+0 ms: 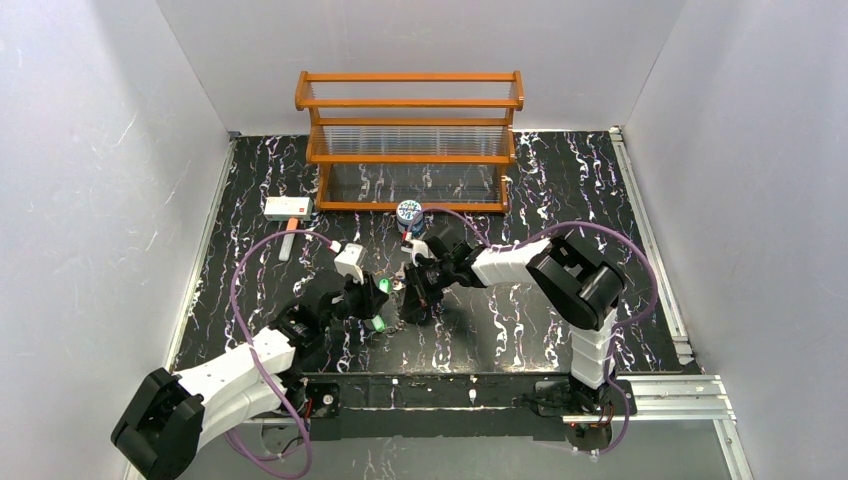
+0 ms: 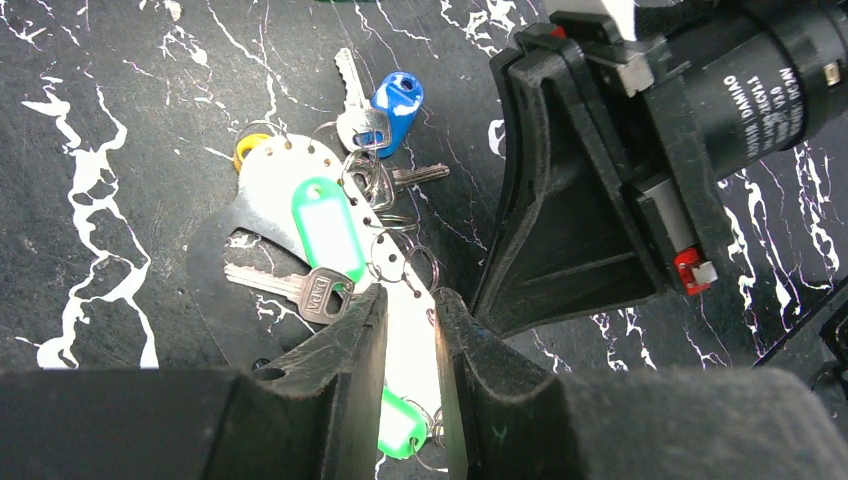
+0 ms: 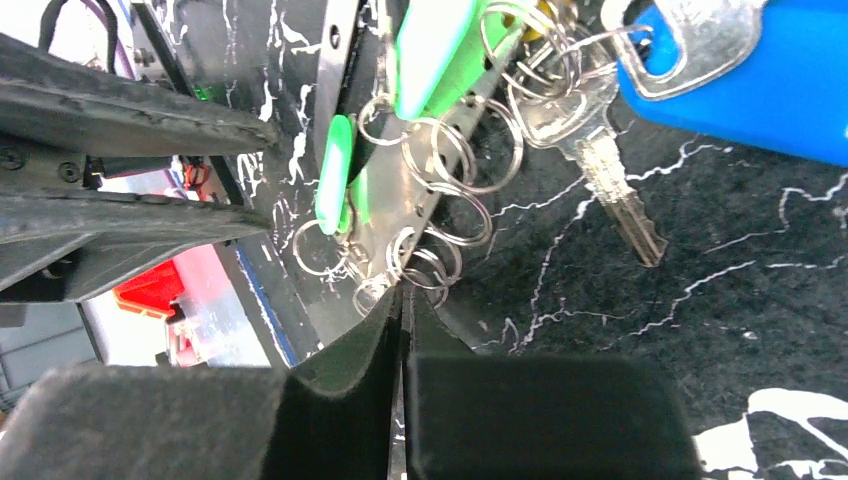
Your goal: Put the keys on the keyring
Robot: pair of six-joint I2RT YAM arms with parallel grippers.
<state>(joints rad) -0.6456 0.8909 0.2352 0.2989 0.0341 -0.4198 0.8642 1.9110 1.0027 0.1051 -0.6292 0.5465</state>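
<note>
Left wrist view showed left pincer [image 2: 410,310] clamping the keyring [image 2: 268,190]; right pincer [image 3: 402,300] closed, perhaps nipping a split ring [image 3: 415,268] needing threading next.

the right gripper [image 3: 400,305] has jaws pressed nearly together at split rings [image 3: 440,160] on the keyring [image 3: 392,205]; green tags [image 3: 430,50] sit there, a silver key [image 3: 612,185] lies by a blue tag [image 3: 770,95].

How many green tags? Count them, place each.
2. One green tag lies midway along the keyring; the other sits at its near end, past the left gripper. More may be hidden.
</note>
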